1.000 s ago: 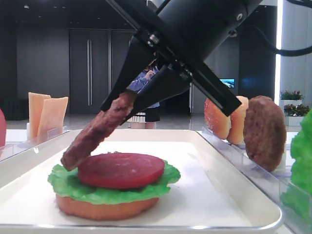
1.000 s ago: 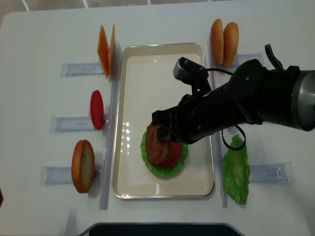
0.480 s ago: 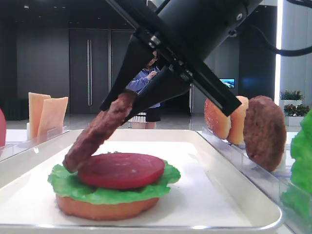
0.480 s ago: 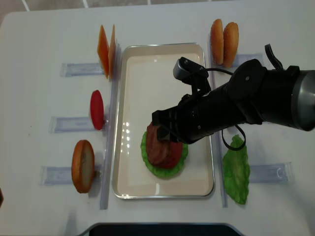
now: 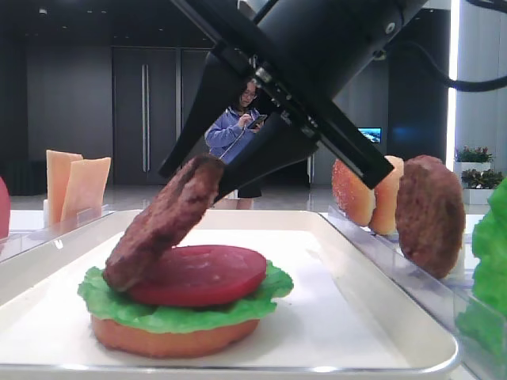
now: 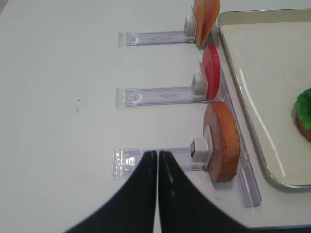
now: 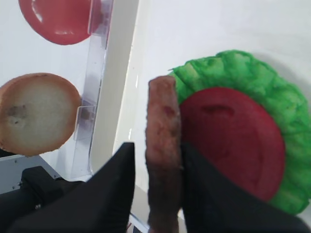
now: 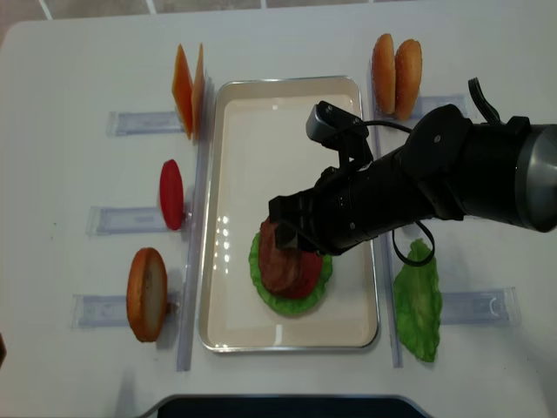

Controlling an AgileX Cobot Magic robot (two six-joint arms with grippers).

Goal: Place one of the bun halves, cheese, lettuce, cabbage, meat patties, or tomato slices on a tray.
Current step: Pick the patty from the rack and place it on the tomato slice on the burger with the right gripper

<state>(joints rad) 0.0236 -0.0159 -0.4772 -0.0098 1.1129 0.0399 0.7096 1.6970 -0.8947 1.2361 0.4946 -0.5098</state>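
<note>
On the white tray (image 8: 252,139) stands a stack: bun half (image 5: 158,336), green lettuce (image 5: 103,297) and a red tomato slice (image 5: 206,273). A dark meat patty (image 5: 166,222) leans tilted on the stack's left edge, its upper end between the jaws of my right gripper (image 7: 156,148). The jaws stand open: the left finger (image 7: 116,184) is clear of the patty (image 7: 164,160), the right one touches it. From above, the right gripper (image 8: 283,231) hovers over the stack. My left gripper (image 6: 157,153) is shut and empty over a clear rack, left of a bun half (image 6: 223,141).
Clear racks flank the tray. Left side: cheese slices (image 8: 187,87), a tomato slice (image 8: 171,193), a bun half (image 8: 146,294). Right side: two bun halves (image 8: 396,63), a lettuce leaf (image 8: 418,300), and another patty (image 5: 430,214). The right arm covers the tray's middle.
The right jaws have opened wider around the patty. The patty has settled lower against the tomato slice. The left arm has not moved.
</note>
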